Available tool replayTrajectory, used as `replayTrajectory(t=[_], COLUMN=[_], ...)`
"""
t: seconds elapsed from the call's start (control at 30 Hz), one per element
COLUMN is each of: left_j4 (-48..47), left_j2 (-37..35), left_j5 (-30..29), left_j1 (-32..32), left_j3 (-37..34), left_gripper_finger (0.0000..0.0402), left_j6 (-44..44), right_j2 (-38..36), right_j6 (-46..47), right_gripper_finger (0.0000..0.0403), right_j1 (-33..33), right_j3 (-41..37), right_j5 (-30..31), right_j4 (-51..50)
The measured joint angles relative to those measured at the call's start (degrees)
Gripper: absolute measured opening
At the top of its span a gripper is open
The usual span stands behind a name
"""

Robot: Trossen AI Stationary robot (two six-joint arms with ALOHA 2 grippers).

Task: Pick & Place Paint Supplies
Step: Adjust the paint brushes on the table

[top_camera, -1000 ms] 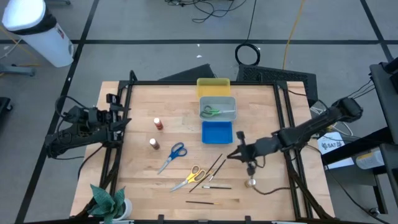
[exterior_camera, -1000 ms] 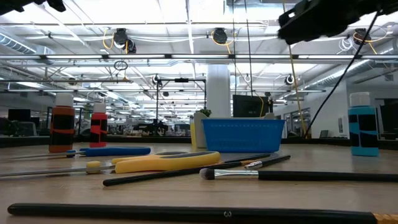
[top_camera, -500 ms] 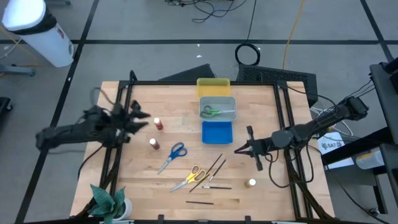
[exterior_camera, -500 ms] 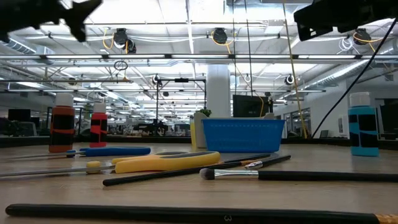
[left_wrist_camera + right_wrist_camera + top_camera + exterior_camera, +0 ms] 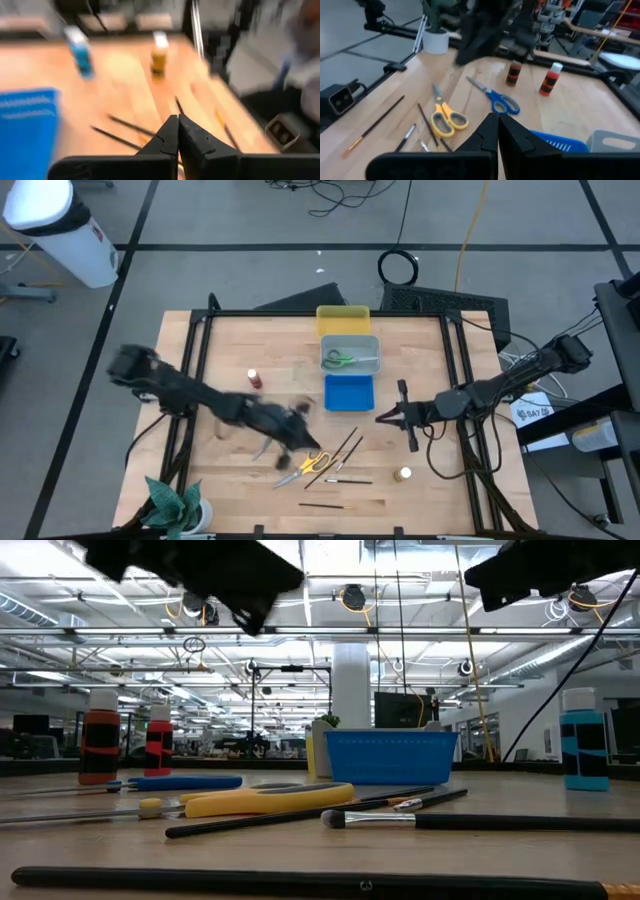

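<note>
The left arm extends from the table's left edge diagonally across the board, well above the wood. The left gripper (image 5: pixel 293 426) sits above the blue-handled scissors (image 5: pixel 496 99), just beside the yellow-handled scissors (image 5: pixel 305 464); its fingers (image 5: pixel 172 134) are pressed together, holding nothing.

The right arm reaches in from the right edge. The right gripper (image 5: pixel 396 417) hangs just right of the blue tray (image 5: pixel 349 392), fingers (image 5: pixel 494 131) closed on nothing.

The green-handled scissors (image 5: pixel 342 360) lie in the grey tray (image 5: pixel 350 340), behind the blue tray. The red bottle (image 5: pixel 255 379) stands left of centre; the brown bottle (image 5: pixel 514 72) stands beside it. The whitish bottle (image 5: pixel 403 474) stands near the front right. The blue bottle (image 5: pixel 583 749) stands upright at the right. Thin dark brushes (image 5: pixel 345 452) lie beside the yellow-handled scissors.
</note>
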Motion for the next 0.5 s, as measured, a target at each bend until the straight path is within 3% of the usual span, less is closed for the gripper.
replayTrajectory(t=[0.2, 0.33, 0.5], left_j4=[-20.4, -22.5, -19.3], left_j2=[18.0, 22.9, 25.2], left_j5=[-3.5, -0.6, 6.2], left_j1=[-2.8, -3.3, -1.0], left_j3=[18.9, 25.5, 26.3], left_gripper_finger=[0.0005, 0.0004, 0.0003], left_j6=[0.1, 1.5, 3.4], right_j2=[2.3, 2.9, 2.9], right_j6=[0.3, 0.2, 0.1], right_gripper_finger=[0.0000, 0.0000, 0.0000], right_j1=[0.3, 0.3, 0.3], right_j3=[0.0, 0.0, 0.0], right_j5=[1.5, 1.8, 1.8], right_j4=[0.1, 0.2, 0.2])
